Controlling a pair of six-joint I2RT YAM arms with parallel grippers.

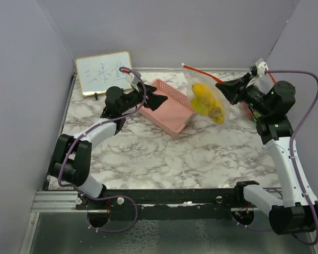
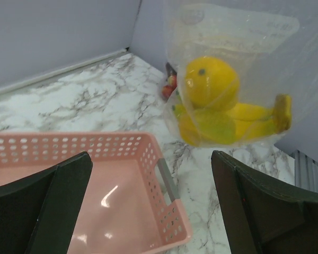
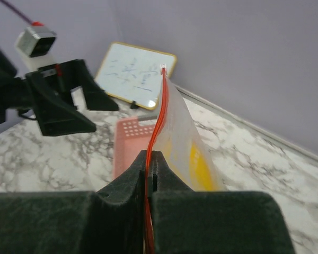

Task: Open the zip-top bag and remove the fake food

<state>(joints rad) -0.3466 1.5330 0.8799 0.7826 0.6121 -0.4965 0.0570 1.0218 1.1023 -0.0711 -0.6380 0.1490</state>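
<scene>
The right gripper [image 1: 226, 89] clamps the zip-top bag [image 1: 195, 79] at its red seal strip and holds it clear of the marble table [image 1: 164, 153]. The bag hangs just beside the right end of the pink basket [image 1: 169, 111], which lies diagonally on the table. The fake food [image 1: 204, 100], seen as yellow pieces, is bunched in the lower part of the bag. The left gripper [image 1: 157, 98] is positioned over the left edge of the basket, its 2 fingers spread apart with nothing between them. A whiteboard [image 1: 103, 72] stands at the rear left corner. A purple cable [image 1: 306, 100] runs along each arm.
</scene>
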